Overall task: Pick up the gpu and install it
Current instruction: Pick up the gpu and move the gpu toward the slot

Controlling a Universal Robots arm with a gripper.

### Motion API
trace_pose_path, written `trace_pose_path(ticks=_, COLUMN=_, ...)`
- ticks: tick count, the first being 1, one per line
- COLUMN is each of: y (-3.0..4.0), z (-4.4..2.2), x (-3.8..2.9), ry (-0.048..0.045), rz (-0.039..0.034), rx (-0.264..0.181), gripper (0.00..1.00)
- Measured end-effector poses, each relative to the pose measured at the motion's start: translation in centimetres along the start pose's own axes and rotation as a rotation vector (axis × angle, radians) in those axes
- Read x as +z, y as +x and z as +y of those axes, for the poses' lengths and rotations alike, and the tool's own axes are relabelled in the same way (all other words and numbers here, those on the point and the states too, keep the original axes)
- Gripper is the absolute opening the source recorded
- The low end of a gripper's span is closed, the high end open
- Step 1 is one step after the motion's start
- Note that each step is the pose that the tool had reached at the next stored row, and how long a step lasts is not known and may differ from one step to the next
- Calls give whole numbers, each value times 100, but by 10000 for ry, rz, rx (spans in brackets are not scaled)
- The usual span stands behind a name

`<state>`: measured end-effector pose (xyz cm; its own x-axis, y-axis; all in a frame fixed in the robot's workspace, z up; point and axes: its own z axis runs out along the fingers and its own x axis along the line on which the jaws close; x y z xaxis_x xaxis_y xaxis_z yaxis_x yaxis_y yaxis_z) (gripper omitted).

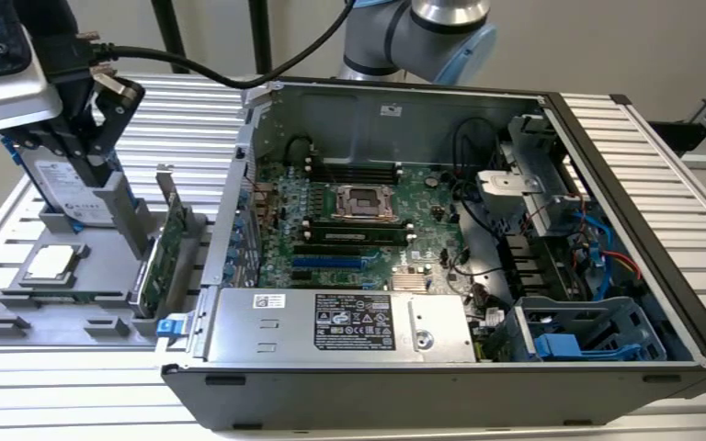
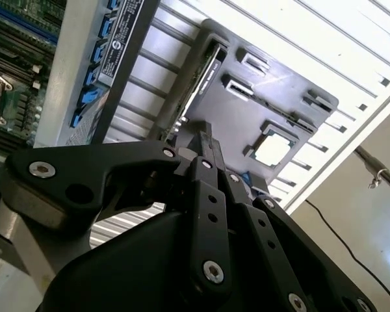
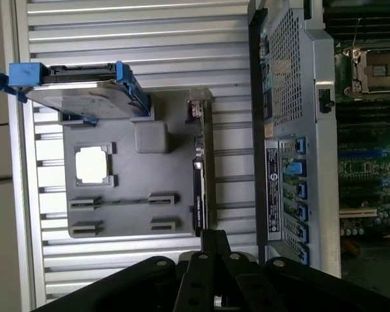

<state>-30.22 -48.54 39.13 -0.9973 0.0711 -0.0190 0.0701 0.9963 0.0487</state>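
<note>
The end effector (image 1: 84,158) hangs above the gray holder (image 1: 19,308) on the tabletop (image 1: 181,119), fingers pinched together on nothing. The gpu (image 1: 163,253) stands on edge in its slot, just beside the open computer case (image 1: 629,193). Likely it's parked upright so the top edge offers a grip. In the first wrist view, the fingertips line up with that edge.

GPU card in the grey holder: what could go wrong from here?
1. The gripper hangs over the thin green GPU card, not by the silver hard drive with blue rails; a descent here could strike the card.
2. The card stands close to the open computer case's wall, so lifting it might scrape there.
</note>
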Motion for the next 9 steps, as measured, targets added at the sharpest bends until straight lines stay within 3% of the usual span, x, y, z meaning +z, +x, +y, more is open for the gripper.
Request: trace_pose_path(ticks=9, y=43, z=-6, x=29, ry=1, rz=5, rx=0, gripper=0)
